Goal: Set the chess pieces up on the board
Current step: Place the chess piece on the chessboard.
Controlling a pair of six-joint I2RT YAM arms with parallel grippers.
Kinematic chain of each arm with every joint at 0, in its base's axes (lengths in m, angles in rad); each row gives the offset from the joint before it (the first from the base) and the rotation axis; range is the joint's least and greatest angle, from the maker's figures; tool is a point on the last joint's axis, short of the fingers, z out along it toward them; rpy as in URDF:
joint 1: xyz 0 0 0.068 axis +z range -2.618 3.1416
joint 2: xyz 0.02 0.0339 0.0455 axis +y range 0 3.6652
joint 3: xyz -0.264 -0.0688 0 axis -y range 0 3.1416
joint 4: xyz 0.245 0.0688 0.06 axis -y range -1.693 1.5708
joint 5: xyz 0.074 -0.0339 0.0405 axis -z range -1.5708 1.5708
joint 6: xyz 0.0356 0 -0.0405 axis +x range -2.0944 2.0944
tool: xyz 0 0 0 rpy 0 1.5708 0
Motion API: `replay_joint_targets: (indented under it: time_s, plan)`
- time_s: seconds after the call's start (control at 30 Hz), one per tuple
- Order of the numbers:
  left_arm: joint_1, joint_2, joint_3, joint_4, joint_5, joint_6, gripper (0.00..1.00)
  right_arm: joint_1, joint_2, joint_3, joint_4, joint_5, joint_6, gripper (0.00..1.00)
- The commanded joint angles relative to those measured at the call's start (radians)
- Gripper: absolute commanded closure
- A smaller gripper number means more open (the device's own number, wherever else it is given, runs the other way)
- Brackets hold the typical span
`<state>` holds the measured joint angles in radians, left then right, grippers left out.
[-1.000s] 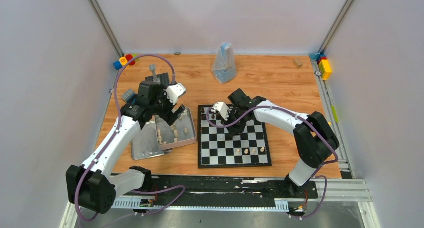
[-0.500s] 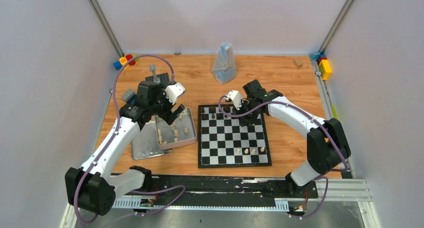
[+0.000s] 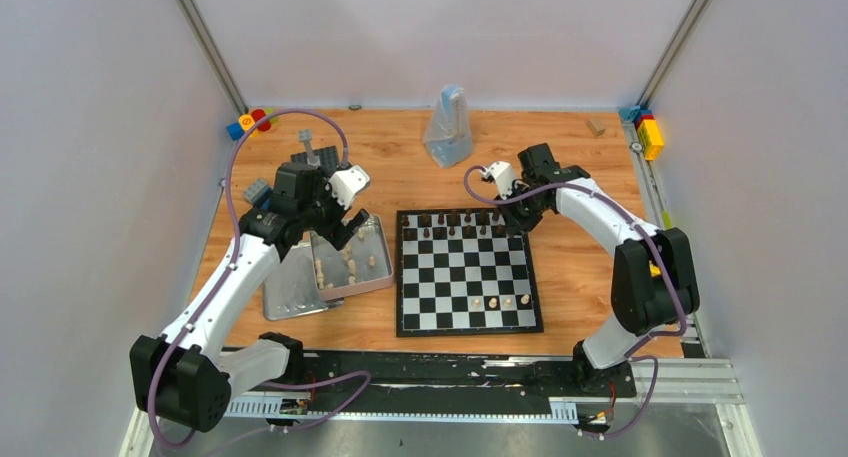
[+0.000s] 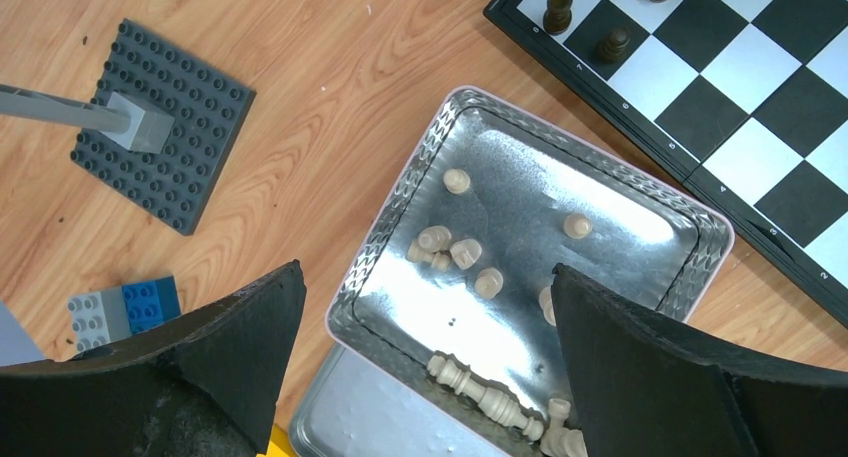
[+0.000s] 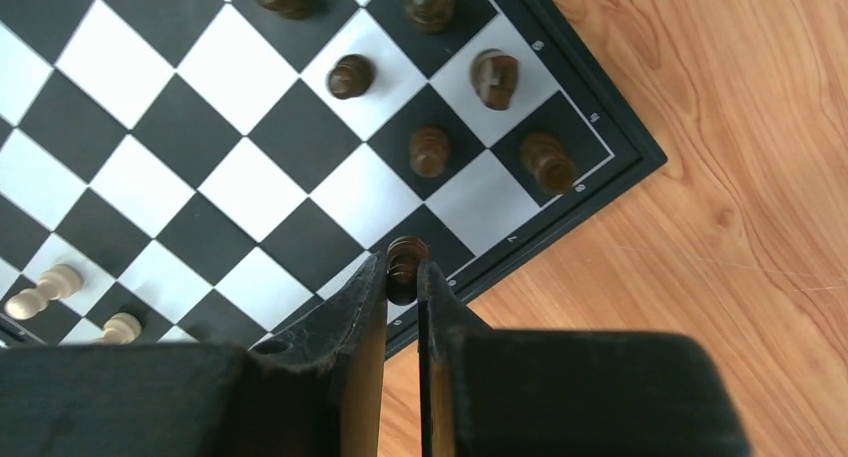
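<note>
Now right tool (image 5: pixel 403 282), gripping dark piece (image 5: pixel 405 259), moved right.

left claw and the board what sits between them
The silver tin holding cream pieces lies between the open left claw and the board; the left wrist view shows it.

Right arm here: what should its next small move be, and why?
Probably lower the right pincer to set its dark pawn on the empty square beneath, near the board corner. The pawn is clamped above the board, beside dark pieces already standing.
</note>
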<state>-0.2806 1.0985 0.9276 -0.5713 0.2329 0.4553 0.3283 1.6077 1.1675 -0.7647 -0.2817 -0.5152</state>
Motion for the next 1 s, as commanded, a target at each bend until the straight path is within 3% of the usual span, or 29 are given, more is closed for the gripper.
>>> replay_joint_targets:
  time_s: [0.0, 0.97]
  plan:
    - [0.004, -0.018, -0.009, 0.031, -0.003, -0.003, 0.00, -0.037, 0.040, 0.052, 0.016, 0.020, 0.000, 0.98]
    - [0.004, -0.015, -0.016, 0.027, -0.004, 0.006, 0.00, -0.067, 0.164, 0.125, 0.025, 0.024, 0.001, 0.95]
